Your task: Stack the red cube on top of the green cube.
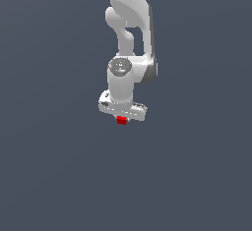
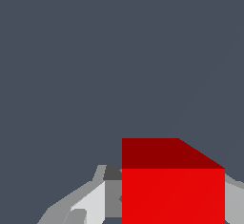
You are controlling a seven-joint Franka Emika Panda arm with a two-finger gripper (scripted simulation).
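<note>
Below the white arm, the claw (image 1: 122,119) points downward with the red cube (image 1: 121,121) sitting right at its tip, only a small red patch peeking out under the white hand body in the exterior view. From the wrist view the red cube (image 2: 172,189) fills the space between the grey fingers (image 2: 86,204), one finger close against each side of it, so the claw looks narrowed onto the cube and gripping it. One face of the cube is bright red and the face next to it is a darker red.

No brand mark, label or writing can be read on the arm, the claw or the cube.

Around and beneath the claw the surroundings are one flat, plain slate-blue field with no edge, seam or texture. Whether the cube is resting on that surface or held above it cannot be told.
</note>
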